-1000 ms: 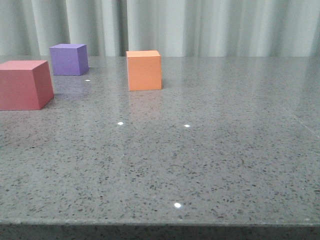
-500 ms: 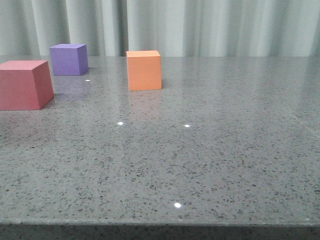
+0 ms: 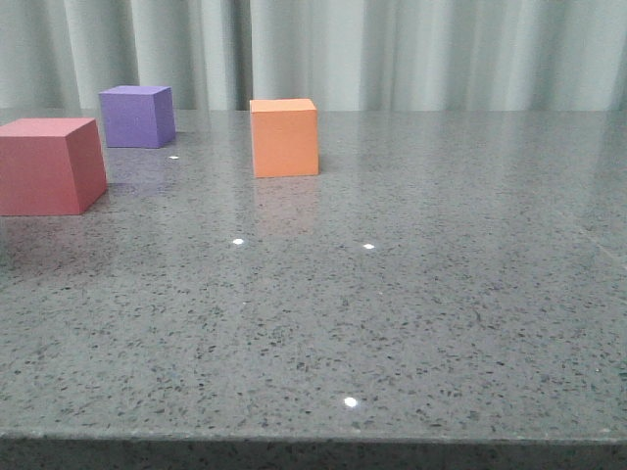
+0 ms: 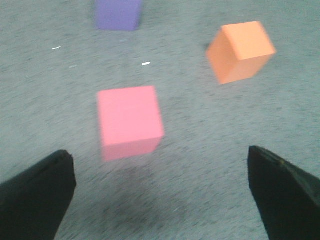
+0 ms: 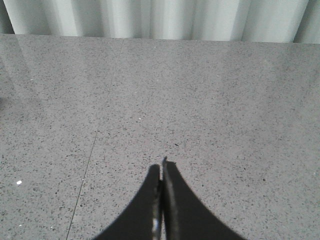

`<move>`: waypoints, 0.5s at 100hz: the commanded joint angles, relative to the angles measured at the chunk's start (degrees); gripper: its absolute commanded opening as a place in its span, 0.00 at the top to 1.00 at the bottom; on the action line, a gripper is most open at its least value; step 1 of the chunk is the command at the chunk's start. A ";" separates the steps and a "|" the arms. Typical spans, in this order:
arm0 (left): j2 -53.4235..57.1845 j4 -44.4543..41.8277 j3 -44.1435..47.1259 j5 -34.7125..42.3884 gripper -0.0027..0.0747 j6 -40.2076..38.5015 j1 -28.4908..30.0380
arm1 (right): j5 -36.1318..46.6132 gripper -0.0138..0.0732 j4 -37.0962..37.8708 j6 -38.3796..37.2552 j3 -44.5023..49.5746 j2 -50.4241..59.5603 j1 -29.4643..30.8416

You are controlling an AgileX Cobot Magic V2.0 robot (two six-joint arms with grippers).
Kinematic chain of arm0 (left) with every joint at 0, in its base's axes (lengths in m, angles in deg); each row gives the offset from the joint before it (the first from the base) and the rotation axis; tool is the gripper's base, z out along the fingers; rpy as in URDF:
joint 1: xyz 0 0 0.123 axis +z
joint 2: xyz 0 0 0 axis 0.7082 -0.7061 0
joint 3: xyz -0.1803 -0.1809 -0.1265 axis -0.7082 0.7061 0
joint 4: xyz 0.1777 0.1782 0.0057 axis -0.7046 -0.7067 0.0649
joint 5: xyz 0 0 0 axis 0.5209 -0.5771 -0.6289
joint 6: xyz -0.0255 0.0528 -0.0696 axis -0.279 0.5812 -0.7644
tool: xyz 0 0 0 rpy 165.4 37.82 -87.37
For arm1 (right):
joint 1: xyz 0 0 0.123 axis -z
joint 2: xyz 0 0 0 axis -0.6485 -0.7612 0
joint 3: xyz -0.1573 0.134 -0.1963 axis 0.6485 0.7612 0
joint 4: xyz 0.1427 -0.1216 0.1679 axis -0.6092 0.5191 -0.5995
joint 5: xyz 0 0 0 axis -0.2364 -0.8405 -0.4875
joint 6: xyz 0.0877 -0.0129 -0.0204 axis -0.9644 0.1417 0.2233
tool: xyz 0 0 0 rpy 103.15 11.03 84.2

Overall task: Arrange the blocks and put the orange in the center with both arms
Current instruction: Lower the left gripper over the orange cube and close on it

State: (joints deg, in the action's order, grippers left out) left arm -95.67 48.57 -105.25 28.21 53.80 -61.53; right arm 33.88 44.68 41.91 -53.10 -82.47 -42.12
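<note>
Left gripper (image 4: 160, 192) fingers spread — lining up red-pink cube (image 4: 130, 121) near table's left edge | right gripper (image 5: 161, 172) pinched together, idle.

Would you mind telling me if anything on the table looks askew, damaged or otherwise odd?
Nothing stands out. The red-pink cube, purple cube and orange cube all sit flat and apart on the speckled table, with no visible damage or spills.
</note>
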 commanded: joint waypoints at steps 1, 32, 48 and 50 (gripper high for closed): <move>-3.04 1.18 -3.92 6.11 0.11 -1.53 -4.02 | 4.28 0.92 1.03 0.54 -1.37 -0.14 0.35; -20.80 -1.98 -18.23 10.54 0.11 -7.10 -12.84 | 4.28 0.92 1.03 0.54 -1.37 -0.14 0.35; -28.48 -12.91 -26.17 10.54 0.11 -17.75 -16.90 | 4.28 0.92 1.03 0.54 -1.37 -0.14 0.35; -29.38 -13.95 -27.05 10.54 0.11 -19.34 -17.34 | 4.28 0.92 1.03 0.54 -1.37 -0.14 0.35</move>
State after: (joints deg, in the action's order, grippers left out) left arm -124.30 39.83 -127.46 34.98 40.95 -76.85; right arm 33.88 44.68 41.91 -53.10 -82.47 -42.12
